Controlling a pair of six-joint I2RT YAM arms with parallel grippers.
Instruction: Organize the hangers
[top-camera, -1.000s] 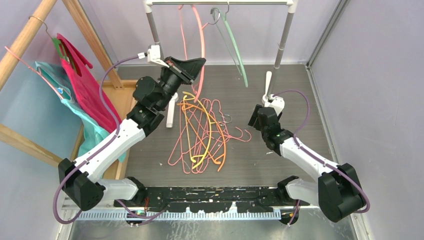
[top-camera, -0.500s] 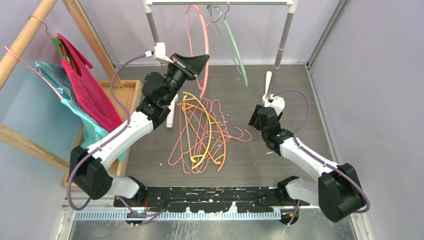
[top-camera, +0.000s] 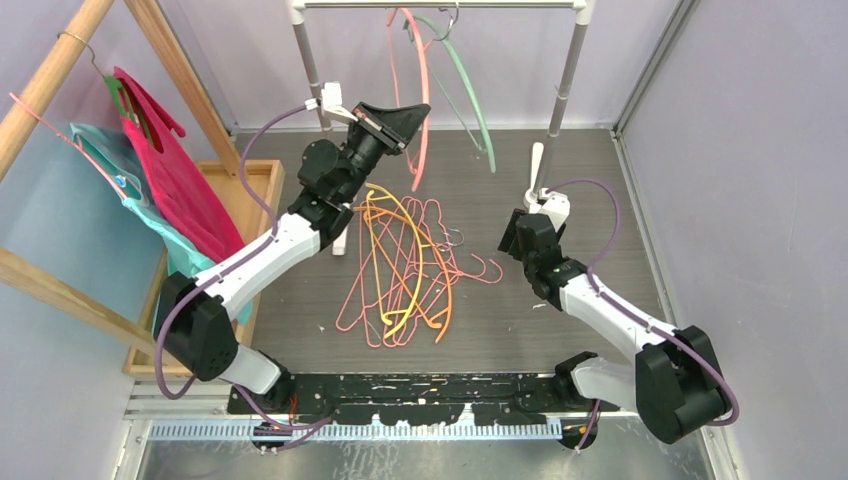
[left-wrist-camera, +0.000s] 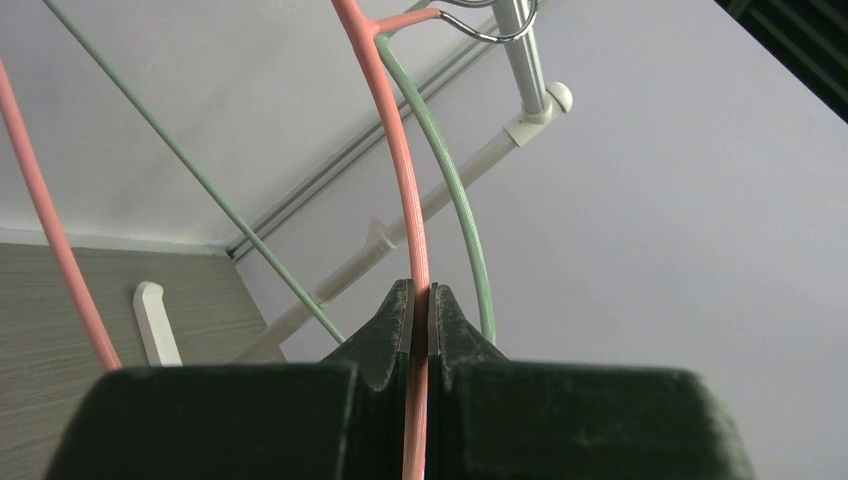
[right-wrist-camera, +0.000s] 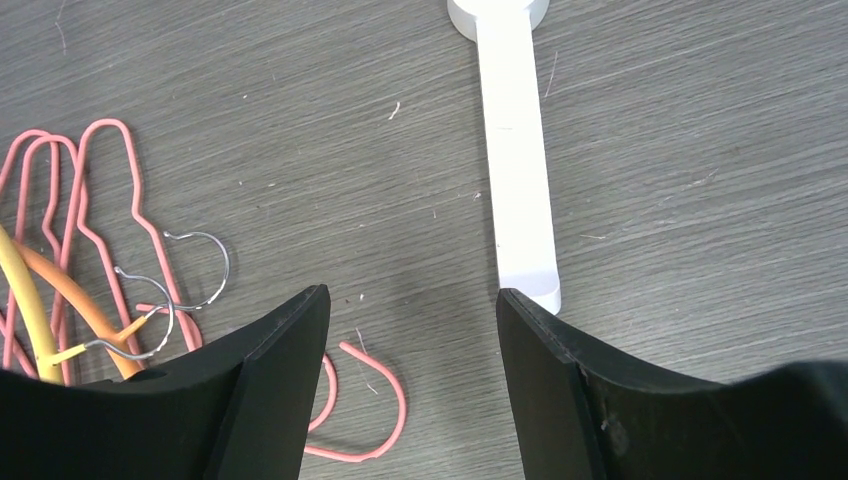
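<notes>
Up at twelve o'clock beneath the clothes rail (top-camera: 440, 5), the left gripper (left-wrist-camera: 421, 300) is clamped tight on the thin arm of a pink hanger (left-wrist-camera: 398, 150), whose top reaches the rail right beside a grey-green hanger (left-wrist-camera: 455, 170) hung there. Toward six o'clock from that grip, a tangled pile of hangers (top-camera: 410, 270), pink wire, orange and yellow, lies on the dark floor. At three o'clock of the pile, the right gripper (right-wrist-camera: 410, 300) hovers low with jaws apart and nothing between them, the rack's white foot (right-wrist-camera: 515, 150) just beyond.
</notes>
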